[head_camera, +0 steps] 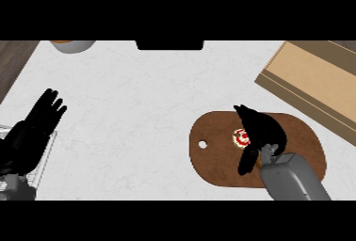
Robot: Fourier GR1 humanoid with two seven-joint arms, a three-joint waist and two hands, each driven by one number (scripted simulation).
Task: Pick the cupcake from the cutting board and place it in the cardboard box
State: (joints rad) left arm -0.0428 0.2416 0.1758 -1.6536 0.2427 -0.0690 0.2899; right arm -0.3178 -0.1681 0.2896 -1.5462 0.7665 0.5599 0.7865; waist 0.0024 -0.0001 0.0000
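A small cupcake point(241, 137) with red and white topping sits on the brown oval cutting board point(215, 164), partly hidden by my right hand point(262, 129). The right hand lies over it, fingers pointing away and curving down around it, thumb point(246, 162) hanging on the near side. Whether the fingers touch the cupcake I cannot tell. The cardboard box point(313, 80) stands at the right, beyond the board, its top open. My left hand point(43, 117) rests open at the left edge, fingers up.
A grey bowl-like object point(71, 45) and a dark object point(170, 44) sit at the counter's far edge. A wire rack point(43, 155) shows at the left beside my left forearm. Dark wood surface lies at the far left corner.
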